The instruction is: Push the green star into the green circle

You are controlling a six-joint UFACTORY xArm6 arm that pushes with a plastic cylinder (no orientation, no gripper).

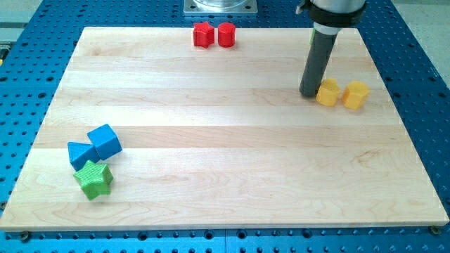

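The green star lies near the board's bottom left corner, touching a blue triangular block just above it. Only a sliver of the green circle shows behind my arm. My tip rests on the board at the upper right, right against the left side of a yellow block. It is far from the green star, almost across the whole board.
A blue cube sits against the blue triangular block. A second yellow block lies right of the first. Two red blocks sit side by side at the board's top edge. The wooden board lies on a blue perforated table.
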